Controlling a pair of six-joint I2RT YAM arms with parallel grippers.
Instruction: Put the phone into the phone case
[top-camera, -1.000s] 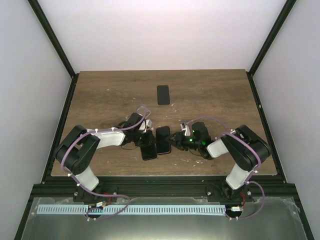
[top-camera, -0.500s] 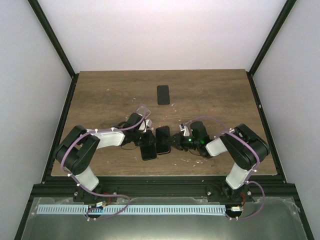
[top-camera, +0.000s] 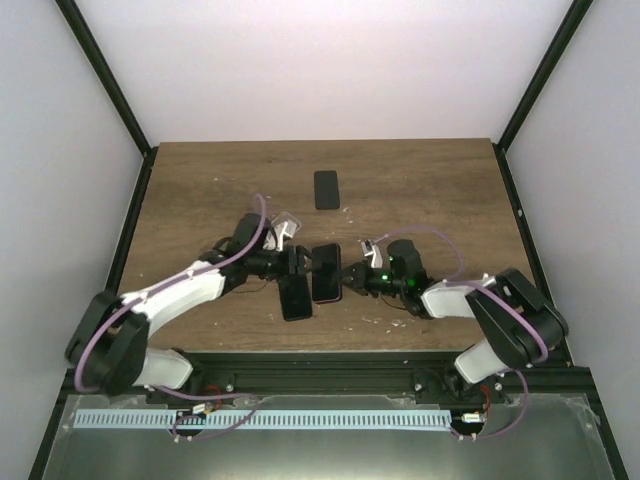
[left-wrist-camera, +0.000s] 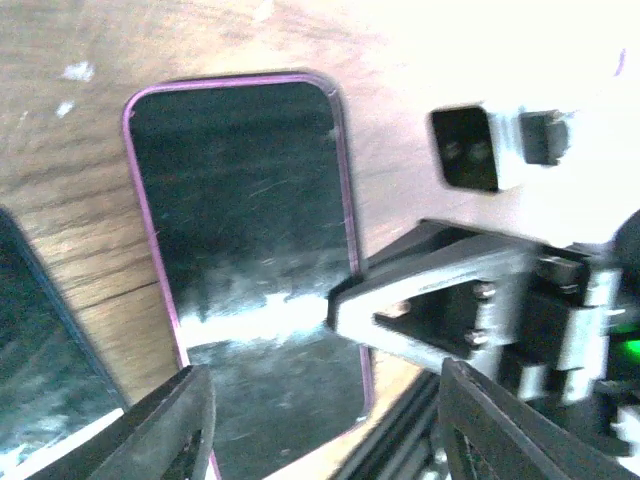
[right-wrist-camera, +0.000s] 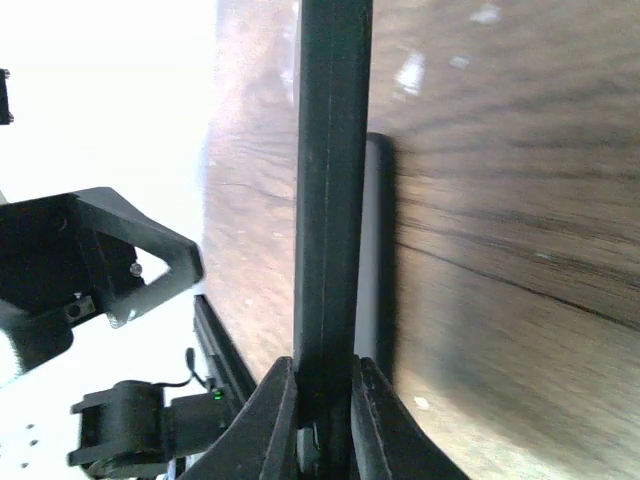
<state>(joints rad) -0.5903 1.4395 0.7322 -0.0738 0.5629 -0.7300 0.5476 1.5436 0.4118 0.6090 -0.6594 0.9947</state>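
Observation:
A glossy dark phone (top-camera: 326, 272) with a purple rim (left-wrist-camera: 245, 250) hangs just above the wood near the front middle. My right gripper (top-camera: 346, 280) is shut on its right edge; in the right wrist view the phone (right-wrist-camera: 333, 150) is a thin slab edge-on between the fingers (right-wrist-camera: 323, 400). My left gripper (top-camera: 298, 262) stands open at the phone's left, with nothing between its fingers (left-wrist-camera: 330, 440). A second dark slab (top-camera: 295, 297), which I take for another phone, lies flat on the table just left of the phone; it shows again as a dark corner (left-wrist-camera: 40, 380).
Another black slab (top-camera: 325, 189) lies alone at the table's far middle. The table's front edge and a black rail (top-camera: 320, 372) run right in front of the work spot. Small pale crumbs (top-camera: 385, 322) dot the wood near the right gripper.
My left gripper has opened and its arm has stretched out higher and further left. My right gripper has closed on the phone's edge and the phone has shifted slightly away from the front.

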